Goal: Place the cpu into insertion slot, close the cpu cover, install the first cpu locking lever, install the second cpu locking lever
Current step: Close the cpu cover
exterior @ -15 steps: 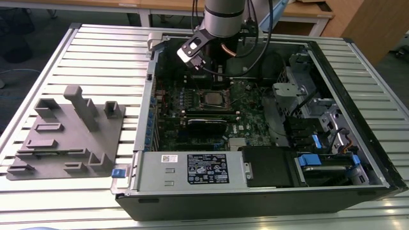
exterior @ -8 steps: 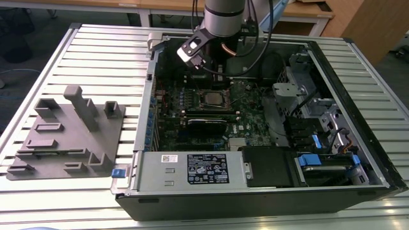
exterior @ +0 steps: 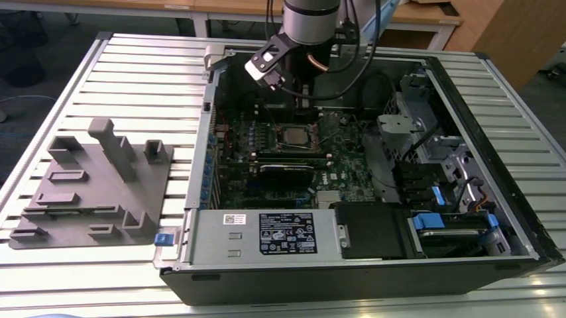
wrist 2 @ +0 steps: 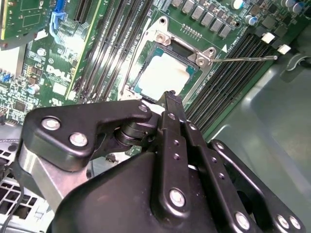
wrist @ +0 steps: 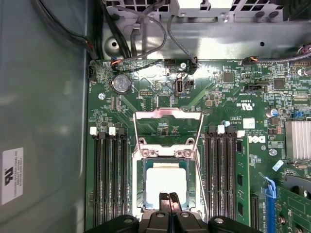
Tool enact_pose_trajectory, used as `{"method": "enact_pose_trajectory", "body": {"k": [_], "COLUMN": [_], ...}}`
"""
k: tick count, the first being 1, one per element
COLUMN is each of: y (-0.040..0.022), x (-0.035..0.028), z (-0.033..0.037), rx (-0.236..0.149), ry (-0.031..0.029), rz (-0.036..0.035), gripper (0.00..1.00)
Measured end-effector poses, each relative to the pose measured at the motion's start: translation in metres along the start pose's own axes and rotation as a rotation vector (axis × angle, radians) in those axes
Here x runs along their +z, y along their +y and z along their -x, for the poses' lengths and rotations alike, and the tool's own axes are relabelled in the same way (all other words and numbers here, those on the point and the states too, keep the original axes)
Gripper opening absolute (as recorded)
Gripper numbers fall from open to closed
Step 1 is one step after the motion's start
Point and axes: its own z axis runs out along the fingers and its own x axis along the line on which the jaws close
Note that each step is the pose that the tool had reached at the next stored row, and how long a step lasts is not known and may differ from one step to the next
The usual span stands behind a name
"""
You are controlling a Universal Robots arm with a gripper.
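In the exterior view we see an open computer case lying on the slatted worktop. A grey moulded fixture sits beside it on the exterior view's left. The arm hangs into the case above the green motherboard, where the cpu lies.

In the second wrist view the claw is closed with nothing between its fingers. Its tip is just over one edge of the cpu (whether they touch, we cannot tell).

In the first wrist view the cpu sits in the insertion slot. The cpu cover stands raised off it, and memory slots flank the socket.
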Motion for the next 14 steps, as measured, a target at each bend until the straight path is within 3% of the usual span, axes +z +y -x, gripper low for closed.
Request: {"method": "enact_pose_trajectory", "body": {"k": [6, 14], "y": [0.0004, 0.0004], "x": [-0.0071, -0.0080], "z": [-0.0001, 0.0000], "rx": [0.000, 0.000], "ry": [0.0015, 0.0014], "rz": [-0.0001, -0.0002], "gripper": [0.11, 0.11]}}
